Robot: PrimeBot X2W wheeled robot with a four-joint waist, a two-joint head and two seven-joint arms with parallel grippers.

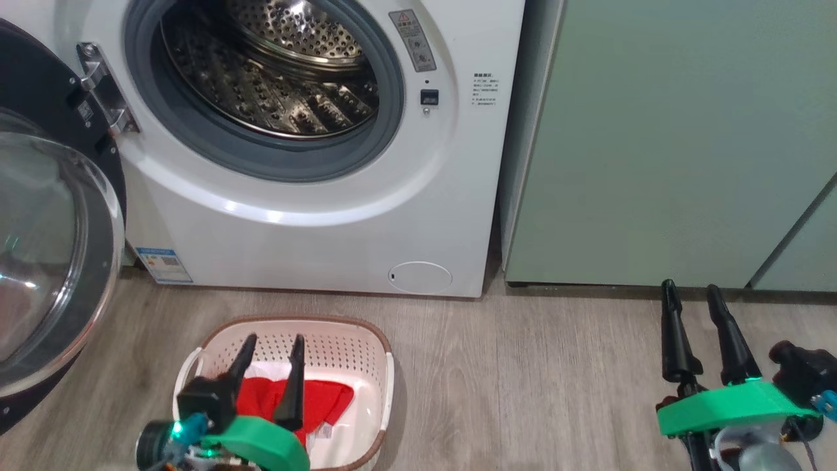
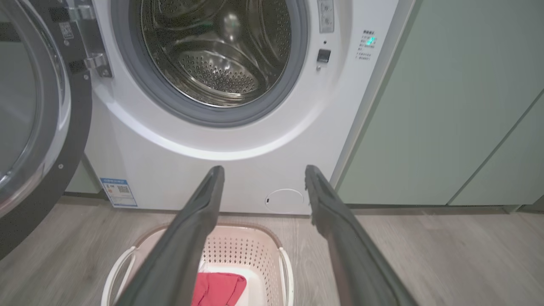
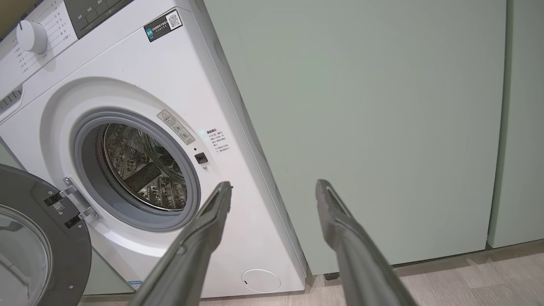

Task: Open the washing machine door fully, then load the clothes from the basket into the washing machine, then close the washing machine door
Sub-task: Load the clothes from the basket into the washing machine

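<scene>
The first step looks done: the washing machine door (image 1: 46, 261) stands swung wide out to the left on its hinge, and the mouth of the washing machine (image 1: 294, 242) is clear, with the steel drum (image 1: 274, 72) bare inside as far as I can see. Loading has not begun. The basket (image 1: 346, 340) sits on the wood floor (image 1: 523, 366) just in front of the machine, and the red garment (image 1: 327, 396) lies in its bottom, with a bit of white at its lower edge that I can't make out.

The left end effector (image 1: 275, 338) hangs over the basket with its fingers spread and nothing between them, above the red cloth. The right end effector (image 1: 690, 286) is well off to the right, before the pale green cabinet (image 1: 654, 144), likewise spread and empty.

Left to do, I'd judge: lift the clothes into the drum, then shut the door.
</scene>
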